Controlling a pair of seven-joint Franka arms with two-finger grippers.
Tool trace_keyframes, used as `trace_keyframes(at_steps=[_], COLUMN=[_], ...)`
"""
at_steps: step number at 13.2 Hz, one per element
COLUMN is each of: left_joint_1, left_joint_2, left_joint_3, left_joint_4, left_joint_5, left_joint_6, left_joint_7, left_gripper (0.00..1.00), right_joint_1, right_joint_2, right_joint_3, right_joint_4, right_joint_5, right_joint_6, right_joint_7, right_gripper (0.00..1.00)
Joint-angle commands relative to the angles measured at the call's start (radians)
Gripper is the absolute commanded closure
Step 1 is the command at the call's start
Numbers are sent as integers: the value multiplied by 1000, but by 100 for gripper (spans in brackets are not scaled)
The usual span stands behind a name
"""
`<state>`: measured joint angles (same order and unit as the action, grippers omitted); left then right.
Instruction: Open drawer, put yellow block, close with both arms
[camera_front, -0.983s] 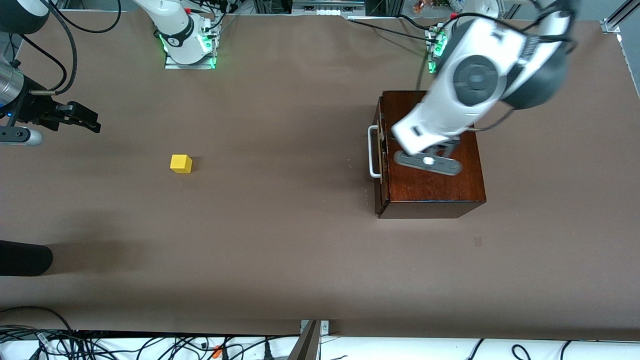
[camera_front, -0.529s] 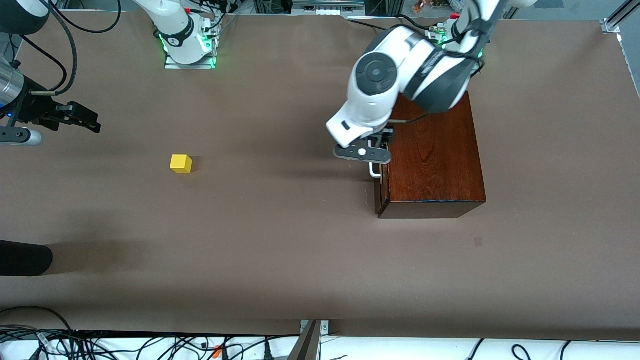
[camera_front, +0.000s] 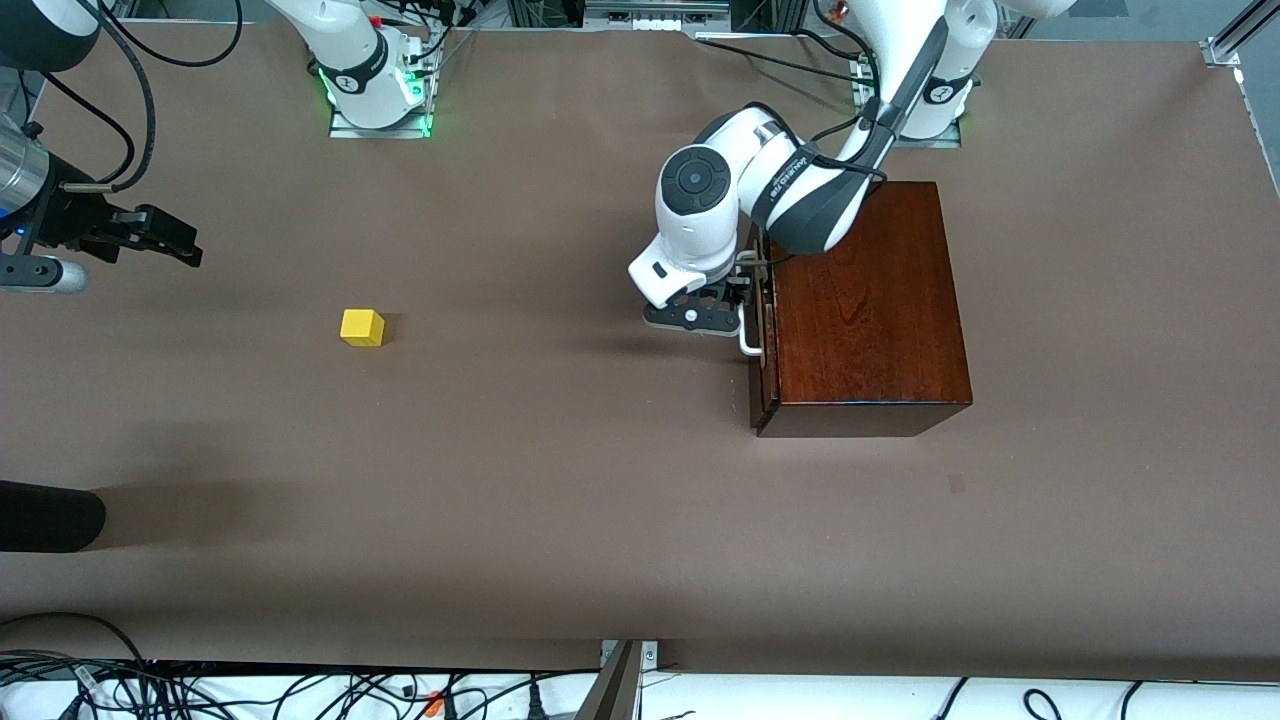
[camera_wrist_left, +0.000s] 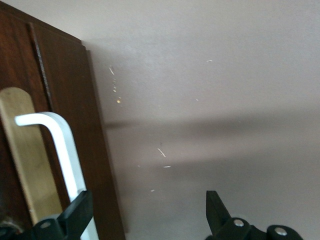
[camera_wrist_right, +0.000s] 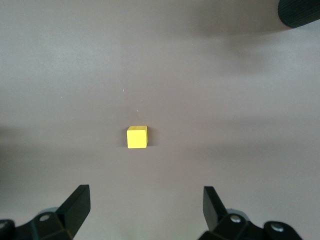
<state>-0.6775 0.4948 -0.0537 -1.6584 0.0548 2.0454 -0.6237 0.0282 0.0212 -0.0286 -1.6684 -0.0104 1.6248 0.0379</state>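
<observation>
The drawer (camera_front: 760, 330) is shut in the dark mahogany box (camera_front: 865, 300), its white handle (camera_front: 748, 338) facing the right arm's end of the table. My left gripper (camera_front: 735, 298) is low in front of the drawer, open and empty. In the left wrist view the handle (camera_wrist_left: 64, 147) runs down to one of the fingers (camera_wrist_left: 75, 217), and my left gripper (camera_wrist_left: 147, 212) spans the drawer front's edge and bare table. The yellow block (camera_front: 362, 327) sits on the table. My right gripper (camera_front: 165, 238) waits above the table's end, open and empty. The right wrist view shows the block (camera_wrist_right: 137, 137) ahead of my right gripper (camera_wrist_right: 145, 205).
The brown table (camera_front: 560, 480) is bare between block and box. A black rounded object (camera_front: 50, 515) juts in at the right arm's end, nearer the front camera than the block. Cables (camera_front: 300, 690) lie along the near edge.
My left arm has swung down from over the box top to the front of the drawer, beside the handle. The right arm, the block and the box have not moved.
</observation>
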Motion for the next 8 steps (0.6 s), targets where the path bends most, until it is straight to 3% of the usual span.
trace_keyframes(at_steps=[1,8], left_joint_1=[-7,-8], left_joint_2=[-48,-61], left_joint_3=[6,8], left_joint_4=[-26,-14], left_joint_5=[42,111], left_joint_6=[-33,-80], left_joint_7=[-57,-82], left_gripper=[0,0], right_joint_1=[-1,-1], right_joint_2=[-4,-4], right_joint_3=[1,1], right_joint_4=[-5,-5], right_joint_5=[-10,-10], right_joint_6=[0,-2], right_joint_7=[11,13], right_gripper=[0,0])
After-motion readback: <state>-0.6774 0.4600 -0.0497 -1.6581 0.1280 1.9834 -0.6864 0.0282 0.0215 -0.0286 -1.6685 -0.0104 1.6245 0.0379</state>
